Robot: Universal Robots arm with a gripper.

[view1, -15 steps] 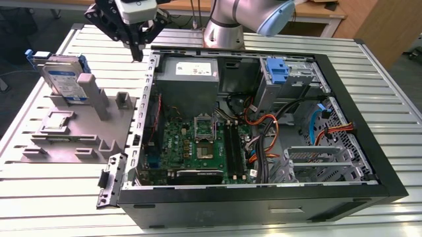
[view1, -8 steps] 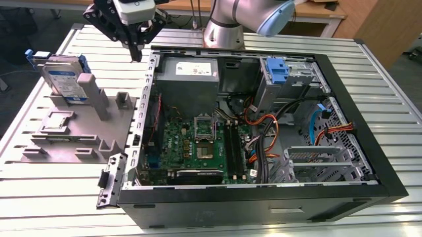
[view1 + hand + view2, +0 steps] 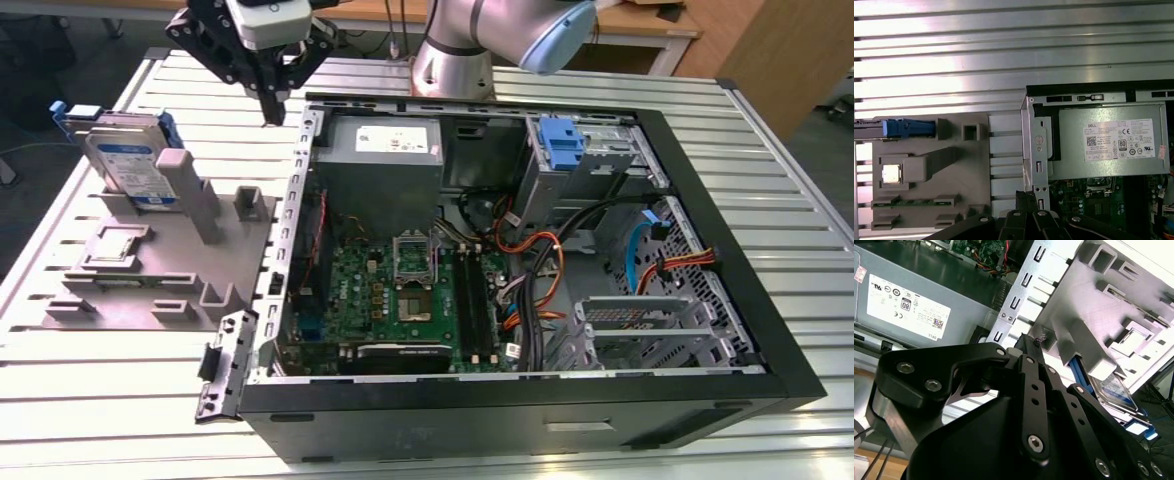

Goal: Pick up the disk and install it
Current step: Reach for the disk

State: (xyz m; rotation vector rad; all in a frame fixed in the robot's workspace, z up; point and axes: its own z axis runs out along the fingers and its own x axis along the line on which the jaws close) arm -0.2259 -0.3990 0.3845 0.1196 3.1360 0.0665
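The disk (image 3: 127,165), a grey drive with a blue-and-white label in a blue carrier, stands upright on edge in a grey holder (image 3: 174,280) at the exterior view's left. The first wrist view sees it edge-on as the disk's blue strip (image 3: 906,128); the second wrist view shows the disk (image 3: 1114,390) behind the holder's posts. My gripper (image 3: 274,112) hangs in the air to the right of the disk, above the gap between the holder and the computer case, well apart from the disk. Its black fingers (image 3: 1030,342) are shut, tips together, with nothing between them.
An open computer case (image 3: 534,395) lies on the slatted metal table (image 3: 120,400). Inside are a grey power-supply box (image 3: 380,150), a green motherboard (image 3: 400,295), cables and a drive cage with a bare blue bracket (image 3: 563,150). The holder also carries a processor chip (image 3: 891,173).
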